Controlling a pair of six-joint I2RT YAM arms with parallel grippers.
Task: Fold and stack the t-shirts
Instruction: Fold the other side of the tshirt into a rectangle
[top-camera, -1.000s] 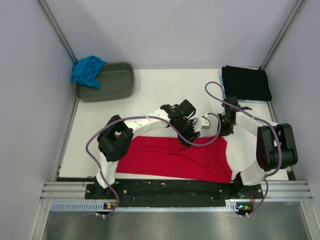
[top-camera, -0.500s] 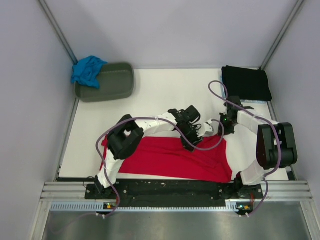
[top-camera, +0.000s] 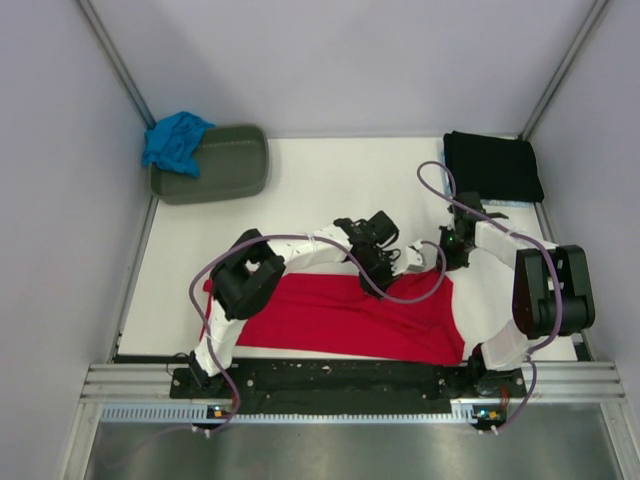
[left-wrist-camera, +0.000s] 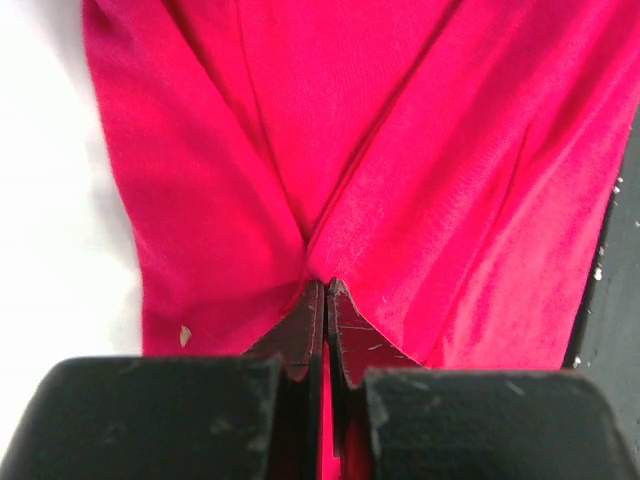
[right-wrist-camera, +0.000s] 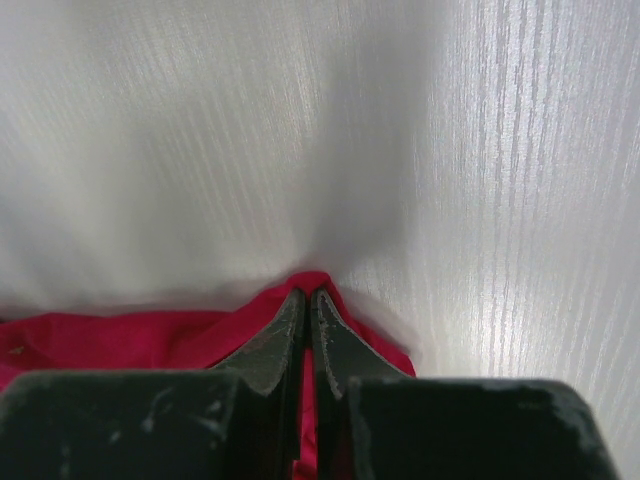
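Observation:
A bright red t-shirt (top-camera: 340, 315) lies flat along the near edge of the table. My left gripper (top-camera: 383, 268) is in from its far edge, shut on a pinch of the red cloth (left-wrist-camera: 400, 200). A little to the right my right gripper (top-camera: 440, 258) is shut on the shirt's far right corner (right-wrist-camera: 330, 290). A folded black t-shirt (top-camera: 492, 165) rests at the back right. The turquoise blue t-shirt (top-camera: 175, 140) hangs crumpled over the rim of the tub at the back left.
The grey-green oval tub (top-camera: 215, 165) stands at the back left. White walls with metal posts (top-camera: 120, 65) close in the table. A black rail (top-camera: 350, 378) runs along the near edge by the arm bases.
The left gripper came down onto the red shirt and both grippers closed on it, the right one first, the left one last.

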